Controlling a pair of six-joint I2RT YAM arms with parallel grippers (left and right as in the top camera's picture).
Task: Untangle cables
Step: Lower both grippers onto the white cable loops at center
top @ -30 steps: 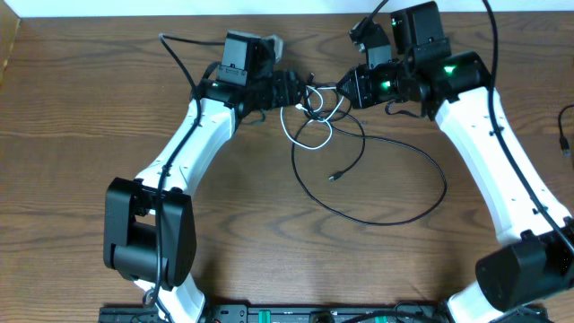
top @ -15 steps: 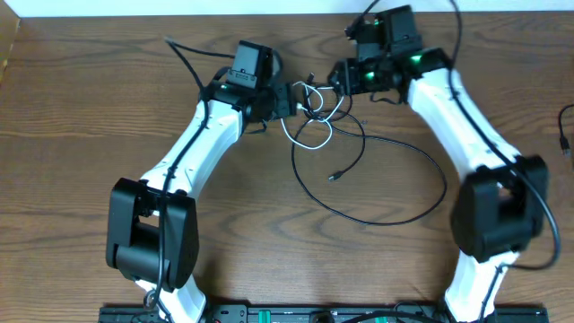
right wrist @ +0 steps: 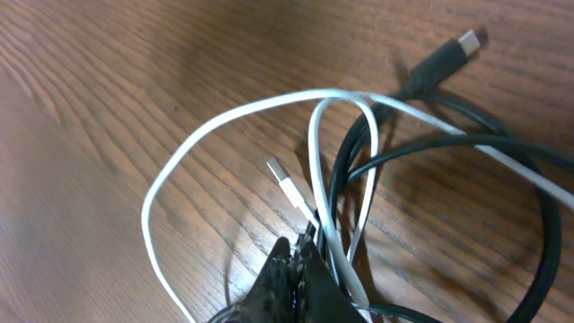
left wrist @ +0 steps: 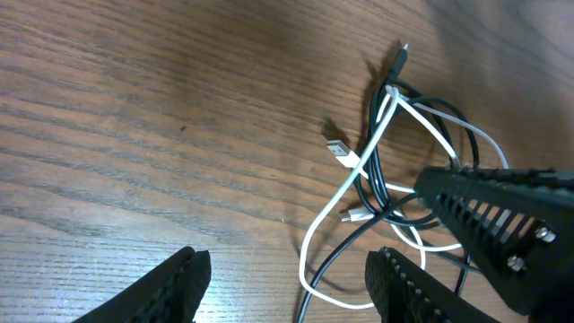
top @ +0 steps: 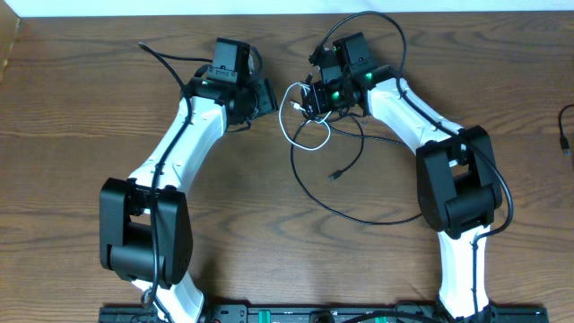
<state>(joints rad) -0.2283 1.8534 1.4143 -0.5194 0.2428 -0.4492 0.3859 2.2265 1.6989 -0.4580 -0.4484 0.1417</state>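
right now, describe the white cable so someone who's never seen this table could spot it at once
On the wooden table, look to the far middle, at the tip of the right gripper. The white cable lies there in small loops, tangled with the black cable; it is the only pale cord, while its dark neighbour sweeps out in one wide loop.

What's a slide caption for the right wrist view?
Right gripper, shut, tips at the tangle where the white cable loops around the black cable on the wooden table.
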